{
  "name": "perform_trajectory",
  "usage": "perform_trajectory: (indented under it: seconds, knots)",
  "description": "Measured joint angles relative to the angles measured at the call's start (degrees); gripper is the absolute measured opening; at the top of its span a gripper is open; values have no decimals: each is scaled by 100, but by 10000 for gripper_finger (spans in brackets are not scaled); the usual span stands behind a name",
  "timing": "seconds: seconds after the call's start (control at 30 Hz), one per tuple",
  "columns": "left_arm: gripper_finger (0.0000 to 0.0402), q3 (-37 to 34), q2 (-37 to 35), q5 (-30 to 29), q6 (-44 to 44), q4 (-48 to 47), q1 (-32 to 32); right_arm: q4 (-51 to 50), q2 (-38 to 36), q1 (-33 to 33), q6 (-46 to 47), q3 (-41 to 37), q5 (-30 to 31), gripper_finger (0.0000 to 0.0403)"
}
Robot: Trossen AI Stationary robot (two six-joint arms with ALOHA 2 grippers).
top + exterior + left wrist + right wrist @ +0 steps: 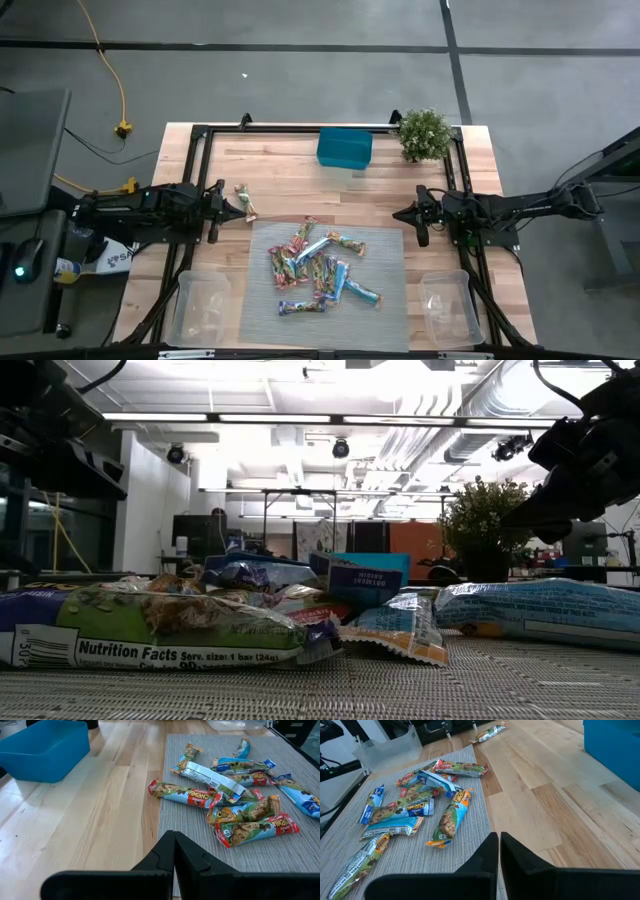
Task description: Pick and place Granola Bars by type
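Both the left gripper (243, 208) at nine o'clock and the right gripper (397, 214) at three flank the Granola Bars (320, 270), fingers pressed together, holding nothing.

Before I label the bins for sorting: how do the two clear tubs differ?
The left tub sits by the mat's left edge; the right tub sits by its right edge. The left tub looks wider and squarer, the right tub narrower. Both are clear plastic, at the table's near corners, with no granola bars visible inside.
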Motion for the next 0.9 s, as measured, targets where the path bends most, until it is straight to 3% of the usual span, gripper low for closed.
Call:
perform_trajectory:
  seconds: [0.2,0.33,0.57,0.77,0.9]
  knots:
    - [1,2,0,0,0,1,-2,-1,1,1,0,0,1,0]
    - [1,3,2,-316,555,134,1,21,2,2,0,0,4,0]
    - [1,6,0,-444,870,222,1,755,0,2,166,0,491,0]
    - [1,8,2,-471,874,213,1,1305,2,2,899,0,410,0]
    - [1,-8,2,-932,870,437,1,1722,2,2,1061,0,409,0]
